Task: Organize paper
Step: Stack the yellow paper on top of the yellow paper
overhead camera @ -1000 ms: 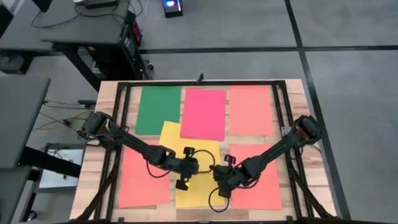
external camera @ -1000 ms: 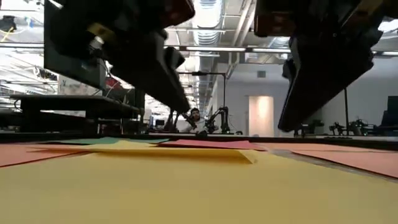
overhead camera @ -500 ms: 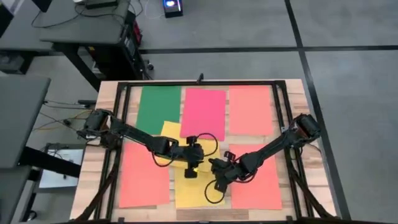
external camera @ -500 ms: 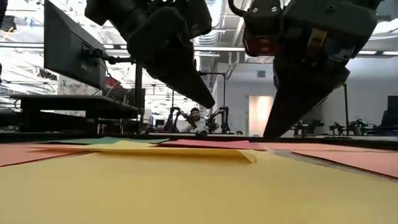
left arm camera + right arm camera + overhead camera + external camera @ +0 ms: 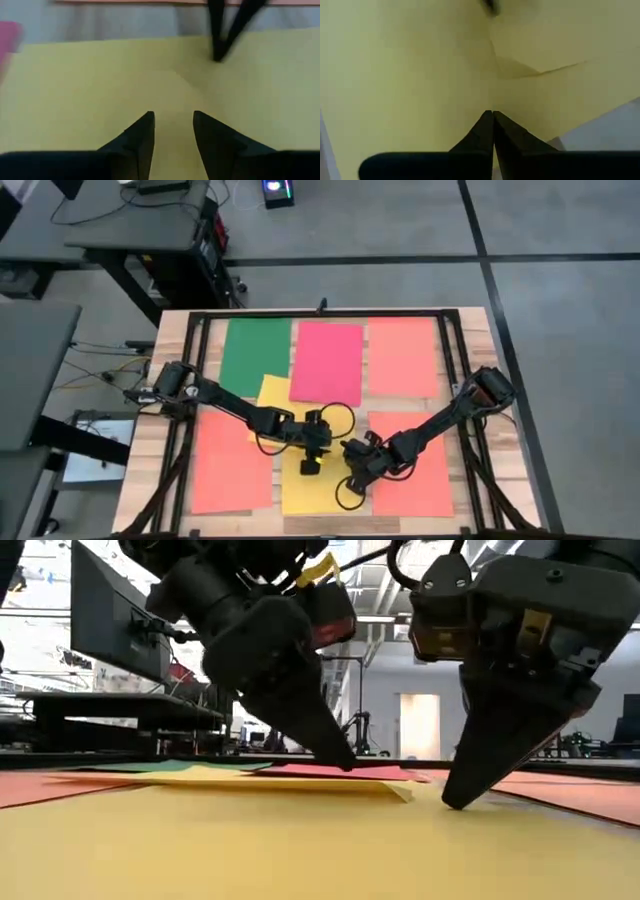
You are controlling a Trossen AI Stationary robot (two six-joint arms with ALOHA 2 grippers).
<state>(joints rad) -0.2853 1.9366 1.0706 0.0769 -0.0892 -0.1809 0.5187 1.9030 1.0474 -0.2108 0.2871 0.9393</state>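
Two yellow sheets lie at the table's middle. A tilted one [image 5: 272, 392] rests with its near corner [image 5: 540, 50] on the lower yellow sheet [image 5: 320, 492]. Green [image 5: 255, 355], pink-red [image 5: 327, 363] and orange [image 5: 403, 355] sheets lie flat along the far side. My left gripper [image 5: 312, 463] is open, its tips [image 5: 172, 116] low over the lower yellow sheet. My right gripper [image 5: 352, 463] is shut, with its tip [image 5: 455, 800] down on that same sheet. My left gripper's fingertips [image 5: 340, 755] stand right at the yellow paper, slanting down from the left; I cannot tell whether they touch it. My right gripper presses its shut fingertips [image 5: 493, 116] down on the lower yellow sheet's upper face [image 5: 470, 100], close to the overlapping corner, slanting from the right. The sheet lies flat on the table.
Two more orange sheets lie flat at the near left [image 5: 232, 465] and near right [image 5: 418, 475]. A black frame [image 5: 320, 314] runs around the work area. The two grippers stand close together over the yellow paper.
Both grippers have come down toward the lower yellow sheet. My left gripper has also gone toward the table's right, closing in on my right gripper. The sheets have stayed where they were.
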